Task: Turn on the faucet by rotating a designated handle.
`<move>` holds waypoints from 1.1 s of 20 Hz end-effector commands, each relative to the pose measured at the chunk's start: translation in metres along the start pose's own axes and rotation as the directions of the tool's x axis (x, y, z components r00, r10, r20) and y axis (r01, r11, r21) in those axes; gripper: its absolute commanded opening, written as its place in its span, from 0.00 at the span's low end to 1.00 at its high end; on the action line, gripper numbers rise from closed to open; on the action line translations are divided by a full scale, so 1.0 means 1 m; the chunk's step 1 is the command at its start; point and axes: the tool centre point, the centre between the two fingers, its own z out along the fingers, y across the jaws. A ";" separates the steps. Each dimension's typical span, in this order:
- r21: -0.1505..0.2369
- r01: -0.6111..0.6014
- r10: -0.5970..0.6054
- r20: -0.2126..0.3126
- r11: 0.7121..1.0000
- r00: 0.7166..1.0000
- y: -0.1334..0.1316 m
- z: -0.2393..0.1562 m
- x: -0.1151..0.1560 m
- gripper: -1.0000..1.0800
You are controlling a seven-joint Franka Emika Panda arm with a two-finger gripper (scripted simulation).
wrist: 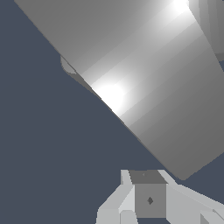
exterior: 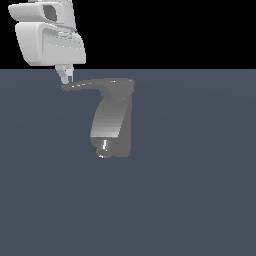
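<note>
Exterior view: fingers [exterior: 67, 77] poised at tip of handle [exterior: 95, 85], atop faucet [exterior: 111, 125] mid-scene. Opening impossible to tell. Wrist view: handle [wrist: 144, 87] close ahead, nothing visibly gripped. Contact step, apparently; next, push sideways to rotate.

White blocky arm casing with rounded edges, dark recessed panel; pale grey faceted gripper [exterior: 67, 77] fingers

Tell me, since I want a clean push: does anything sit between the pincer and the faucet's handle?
Nothing visible does. The pincer hangs right at the tip of the handle, with only bare floor around the faucet.
</note>
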 end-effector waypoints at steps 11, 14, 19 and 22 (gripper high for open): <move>-0.012 -0.007 0.007 -0.006 1.000 1.000 0.029 0.004 0.026 0.00; -0.014 -0.007 0.007 -0.006 1.000 1.000 0.036 0.005 0.032 0.00; -0.018 -0.009 0.009 -0.007 1.000 1.000 0.048 0.006 0.041 0.00; -0.020 -0.009 0.009 -0.008 1.000 1.000 0.056 0.007 0.047 0.00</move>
